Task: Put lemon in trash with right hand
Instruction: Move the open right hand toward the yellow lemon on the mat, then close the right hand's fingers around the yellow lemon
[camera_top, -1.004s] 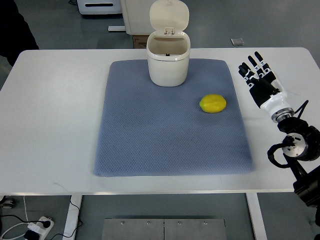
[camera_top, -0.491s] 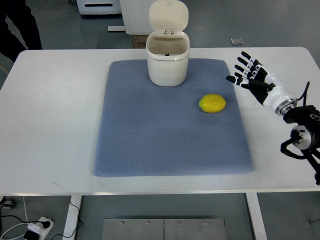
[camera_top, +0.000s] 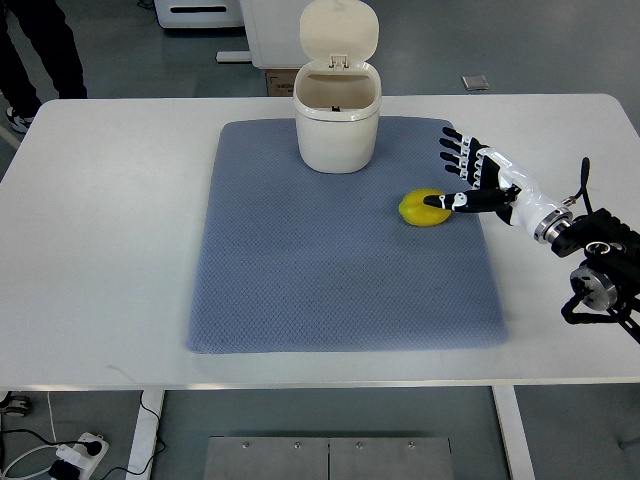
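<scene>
A yellow lemon (camera_top: 420, 209) lies on the blue-grey mat (camera_top: 330, 260), right of centre. The white trash bin (camera_top: 336, 128) stands at the mat's far edge with its lid flipped up and its mouth open. My right hand (camera_top: 462, 172) comes in from the right edge and hovers just right of the lemon. Its fingers are spread open, and the thumb tip reaches over the lemon's right end. Nothing is grasped. The left arm does not show.
The mat lies on a white table (camera_top: 110, 230). A person's legs (camera_top: 35, 50) stand beyond the table's far left corner. White equipment (camera_top: 200, 12) and a box sit on the floor behind the bin.
My right hand has swung left and down from the table's right side to the lemon, turning its spread fingers toward it. The lemon has not moved. The person at the far left shifted.
</scene>
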